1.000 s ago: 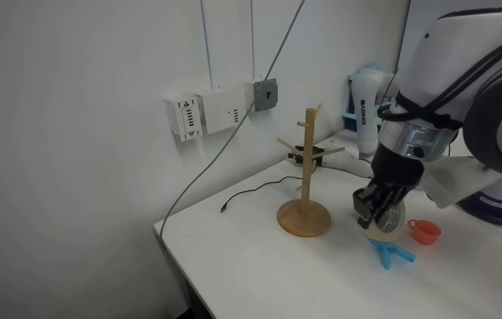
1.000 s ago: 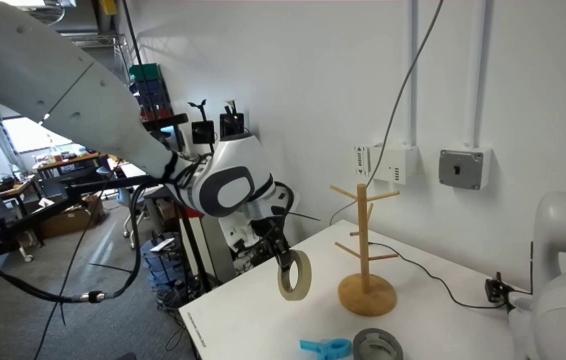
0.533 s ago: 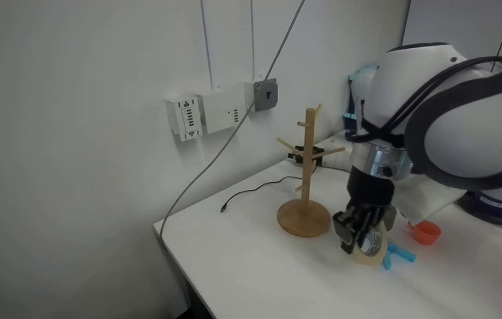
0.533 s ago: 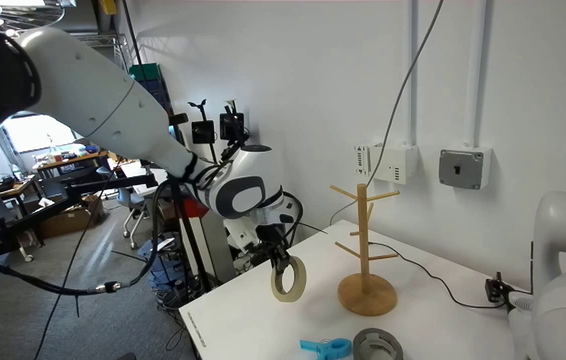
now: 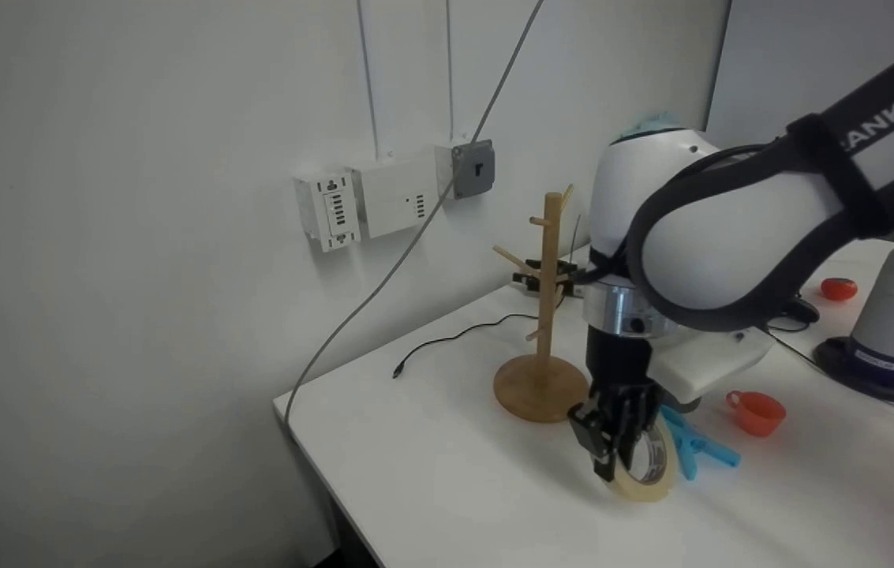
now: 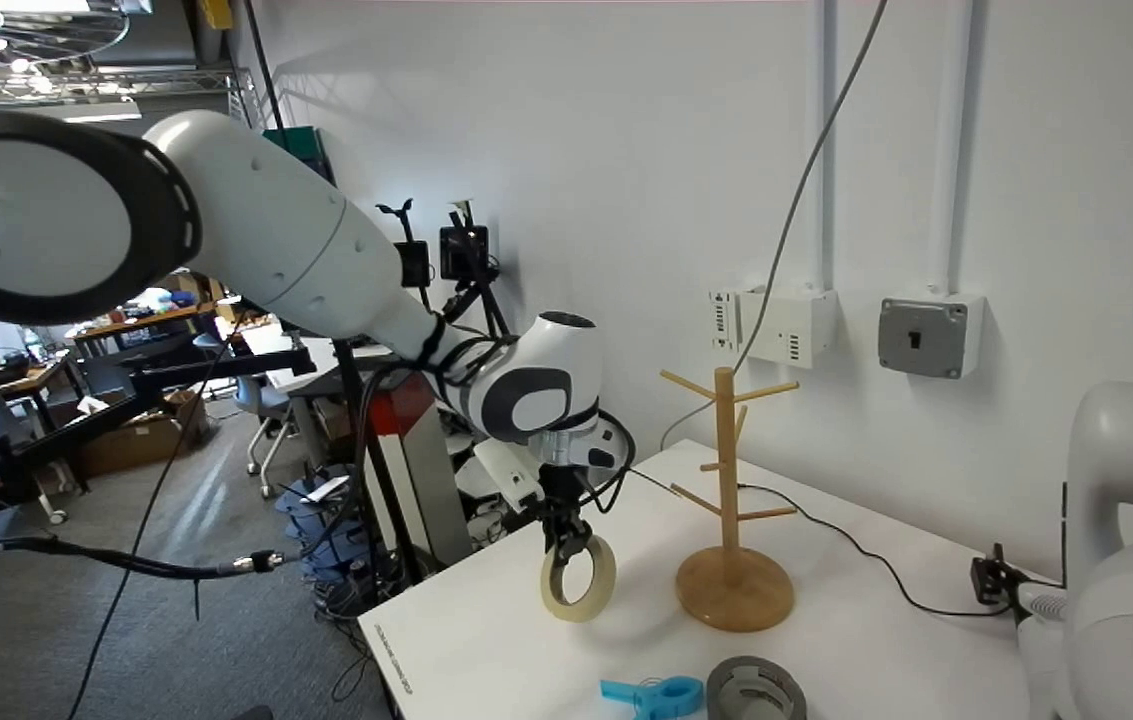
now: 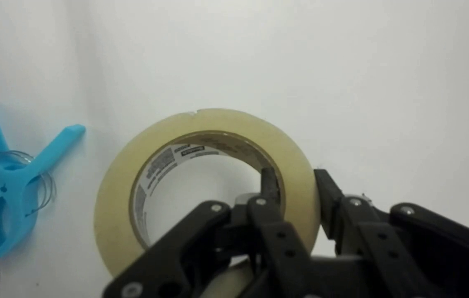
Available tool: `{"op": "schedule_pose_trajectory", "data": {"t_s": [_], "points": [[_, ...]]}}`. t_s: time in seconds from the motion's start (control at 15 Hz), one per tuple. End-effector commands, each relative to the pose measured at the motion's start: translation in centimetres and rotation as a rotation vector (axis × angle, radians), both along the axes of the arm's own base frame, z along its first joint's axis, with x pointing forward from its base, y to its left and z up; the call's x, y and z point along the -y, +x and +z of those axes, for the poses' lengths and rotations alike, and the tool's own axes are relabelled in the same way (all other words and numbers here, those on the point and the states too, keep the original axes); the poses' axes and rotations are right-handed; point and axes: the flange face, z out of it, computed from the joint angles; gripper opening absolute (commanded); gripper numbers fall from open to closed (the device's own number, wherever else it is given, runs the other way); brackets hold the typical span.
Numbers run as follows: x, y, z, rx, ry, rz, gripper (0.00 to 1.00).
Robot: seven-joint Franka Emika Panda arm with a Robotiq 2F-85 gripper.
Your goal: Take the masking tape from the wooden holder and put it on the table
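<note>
My gripper (image 7: 295, 182) pinches the masking tape (image 7: 112, 203), one finger (image 7: 269, 182) inside its hole, the other outside. I hold it over the table (image 6: 506, 640), farther from the edge by the wall (image 6: 646, 170) than the wooden holder (image 6: 729, 500).

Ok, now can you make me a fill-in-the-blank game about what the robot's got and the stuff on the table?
1. Part of the robot's hand pokes into the ____ in the middle of the pale tape.
2. The stand with pegs is made of ____.
3. The clip lying on the table is coloured ____.
4. In an exterior view, the dark roll beside the clip is coloured ____.

Missing words: hole, wood, blue, grey.
</note>
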Motion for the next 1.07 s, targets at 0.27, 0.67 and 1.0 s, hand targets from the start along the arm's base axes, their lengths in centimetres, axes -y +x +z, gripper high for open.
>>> {"op": "schedule_pose_trajectory", "data": {"t_s": [0.27,0.67,1.0], "points": [[0.8,0.4,-2.9,-0.107,-0.013,0.032,0.07],[1.3,-0.3,-5.2,-0.168,-0.039,0.054,0.07],[1.5,-0.8,-6.4,-0.230,-0.041,0.063,0.07]]}}
